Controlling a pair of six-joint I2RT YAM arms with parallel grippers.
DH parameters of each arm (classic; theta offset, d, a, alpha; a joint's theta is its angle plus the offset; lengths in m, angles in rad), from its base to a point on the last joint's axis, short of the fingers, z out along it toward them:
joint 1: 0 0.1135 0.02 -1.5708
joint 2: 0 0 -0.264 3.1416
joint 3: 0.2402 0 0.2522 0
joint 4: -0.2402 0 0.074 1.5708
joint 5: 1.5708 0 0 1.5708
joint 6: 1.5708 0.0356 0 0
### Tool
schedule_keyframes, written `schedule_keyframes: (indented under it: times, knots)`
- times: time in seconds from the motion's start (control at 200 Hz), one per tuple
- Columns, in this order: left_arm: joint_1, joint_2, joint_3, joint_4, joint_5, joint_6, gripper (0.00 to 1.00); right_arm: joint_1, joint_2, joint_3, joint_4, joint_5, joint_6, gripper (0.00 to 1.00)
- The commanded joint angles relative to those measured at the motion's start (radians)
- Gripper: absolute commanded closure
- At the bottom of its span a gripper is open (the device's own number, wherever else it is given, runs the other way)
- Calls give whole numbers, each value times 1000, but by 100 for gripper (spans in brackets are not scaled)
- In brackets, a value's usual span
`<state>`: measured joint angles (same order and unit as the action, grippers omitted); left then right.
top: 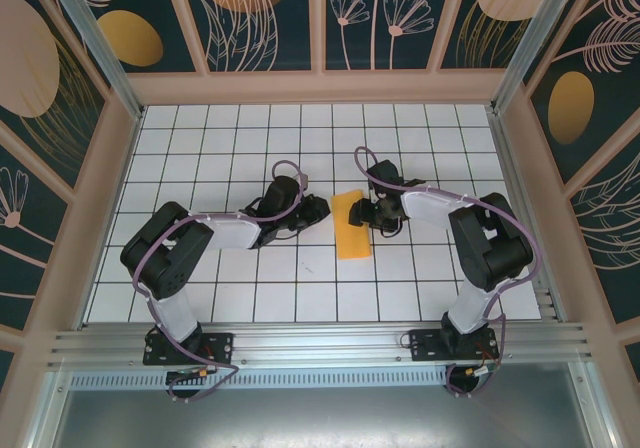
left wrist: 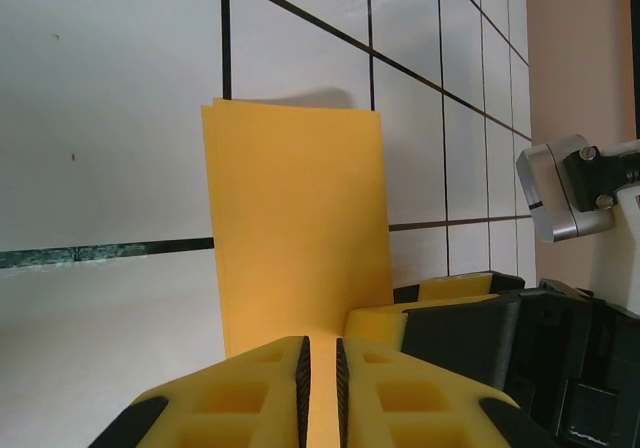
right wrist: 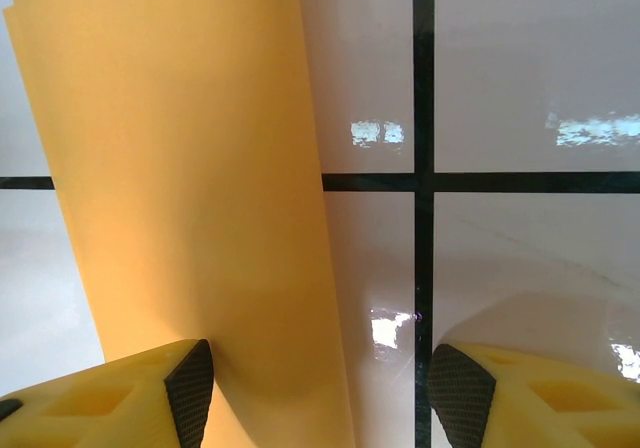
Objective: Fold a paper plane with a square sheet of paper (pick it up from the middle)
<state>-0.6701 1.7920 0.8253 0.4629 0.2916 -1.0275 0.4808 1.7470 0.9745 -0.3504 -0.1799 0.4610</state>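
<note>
Bright, even light falls from above. In the right wrist view the glossy table (right wrist: pixel 520 78) throws white glare patches. The paper (left wrist: pixel 300 228) casts a soft shadow past its far edge. The left gripper (left wrist: pixel 321 353), close to the lens, looks slightly soft.

A folded sheet of paper (top: pixel 352 225) lies on the gridded table (top: pixel 200 268).

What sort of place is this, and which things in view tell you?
Probably a robot test cell: two arms bolted to an aluminium rail, a white grid-marked table, and printed wall panels enclosing it.
</note>
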Motion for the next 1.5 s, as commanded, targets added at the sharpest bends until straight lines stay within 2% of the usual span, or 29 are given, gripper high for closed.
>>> schedule_keyframes:
  times: [0.0,0.425,0.671,0.946,1.266,1.496]
  knots:
    - [-6,33,46,-9,11,-8,84,-4,90,-42,7,76,-13,34]
    - [-10,75,104,-44,2,-8,87,-3,77,-39,7,87,-2,37]
    - [-10,24,68,-51,-87,-20,87,-12,41,-50,27,70,19,37]
    - [-10,-2,43,-46,-126,-32,86,-26,27,-68,67,-2,13,36]
    - [-11,-72,12,-113,-250,-25,86,-26,59,-30,18,-5,-79,33]
    - [-11,-65,14,-98,-231,-27,86,-26,66,-30,20,-6,-80,33]
